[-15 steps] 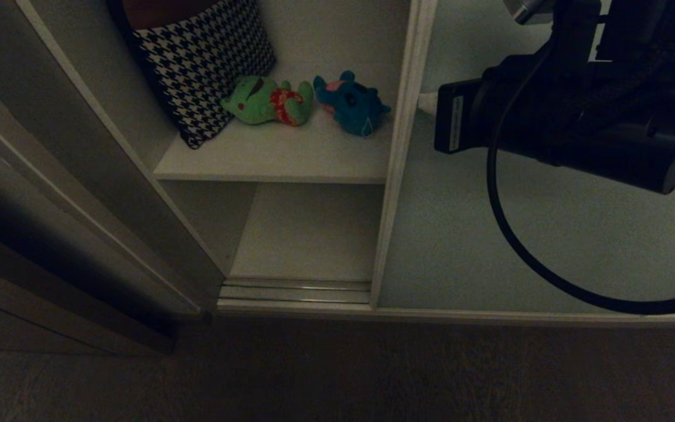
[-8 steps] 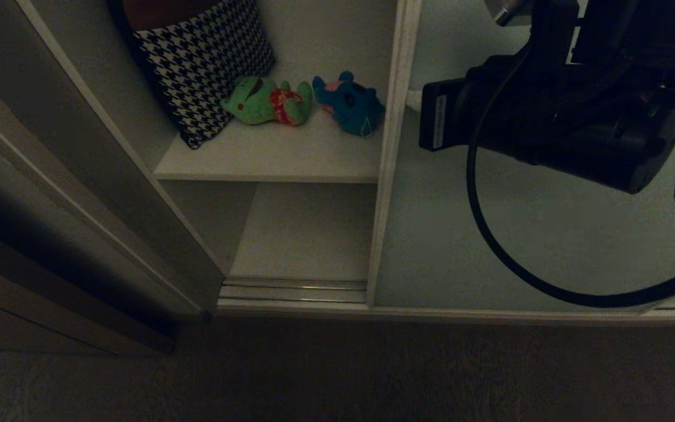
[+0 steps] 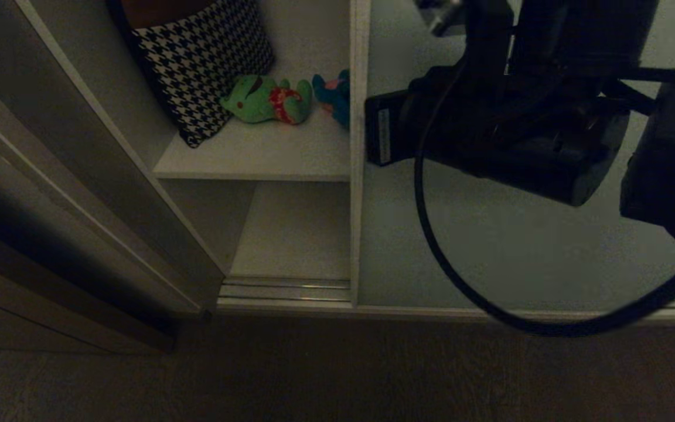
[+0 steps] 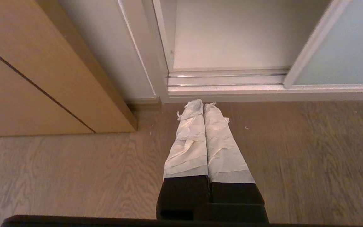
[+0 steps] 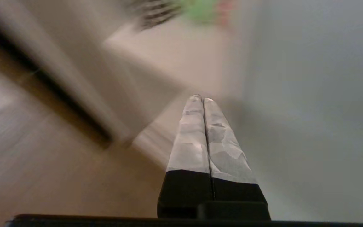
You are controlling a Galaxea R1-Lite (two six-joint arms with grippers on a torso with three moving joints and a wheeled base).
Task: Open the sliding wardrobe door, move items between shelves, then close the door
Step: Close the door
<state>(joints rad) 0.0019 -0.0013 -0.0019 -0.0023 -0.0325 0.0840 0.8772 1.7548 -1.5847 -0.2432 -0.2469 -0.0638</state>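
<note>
Door edge now further left than a second ago, half hiding blue plush toy [image 3: 337, 97]. Right gripper [image 5: 200, 98]: pinched shut, empty, against sliding wardrobe door [image 3: 490, 246]. Left gripper [image 4: 202, 104]: shut, parked over floor. Green plush toy [image 3: 267, 101]: upper shelf [image 3: 255, 158], left of door edge.

Left hand [image 4: 204, 105] closed, taped fingers [image 4: 189, 142] together above wood floor [image 4: 295, 151], near door track [image 4: 227, 78].

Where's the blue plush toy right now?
In the head view the blue plush toy lies on the upper white shelf, just right of the green plush toy, half hidden behind the sliding wardrobe door frame edge.
</note>
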